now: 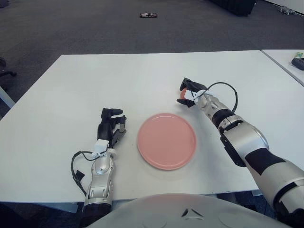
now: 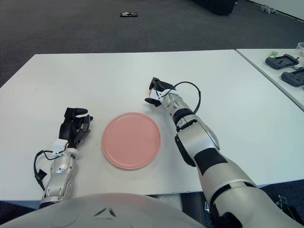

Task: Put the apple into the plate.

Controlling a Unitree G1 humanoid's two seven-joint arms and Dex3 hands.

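Roughly, left to right:
left hand (image 1: 112,124): idle, left of the plate, fingers loosely curled, grasping nothing.
plate (image 1: 166,140): pink, nothing on it, near-centre of the white table (image 1: 71,85).
apple (image 1: 182,95): reddish, mostly hidden inside the right hand, just past the plate's far-right rim; whether it is lifted clear of the table, can't tell.
right hand (image 1: 189,92): fingers clenched around the apple, arm stretched forward.
step: carry to plate, judged barely begun.
how to do it well: keep the grasp firm, lift clear of the rim, move near-left over plate centre, lower, then release so it doesn't roll.
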